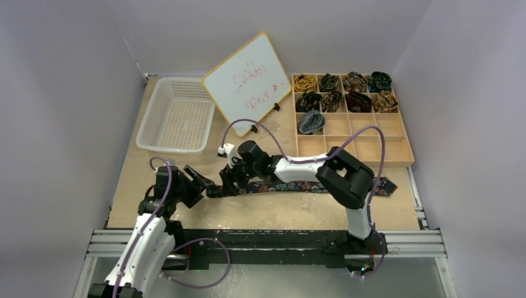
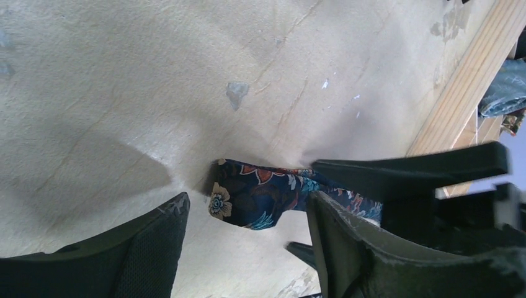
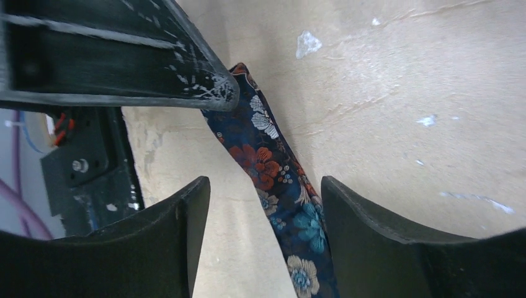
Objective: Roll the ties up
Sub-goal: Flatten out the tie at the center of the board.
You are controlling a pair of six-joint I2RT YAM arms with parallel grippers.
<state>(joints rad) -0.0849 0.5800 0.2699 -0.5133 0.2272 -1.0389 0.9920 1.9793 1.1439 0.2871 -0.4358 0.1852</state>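
Observation:
A navy floral tie [image 1: 291, 186] lies flat along the near part of the table. Its left tip sits between the two grippers. My left gripper [image 1: 205, 184] is open and low at that tip. In the left wrist view the tie end [image 2: 248, 186] lies on the table between and just beyond my open gripper [image 2: 248, 208]. My right gripper [image 1: 228, 183] is open, straddling the tie a little further along. In the right wrist view the tie [image 3: 273, 167] runs between the jaws of that gripper [image 3: 263, 181], close to the right finger [image 3: 372, 236]. Several rolled ties [image 1: 343, 92] sit in the wooden tray.
The compartmented wooden tray [image 1: 353, 160] stands at the back right, its front rows unfilled. A white mesh basket [image 1: 177, 115] is at the back left. A small whiteboard [image 1: 248, 81] leans between them. The tray edge [image 2: 471, 81] also shows in the left wrist view.

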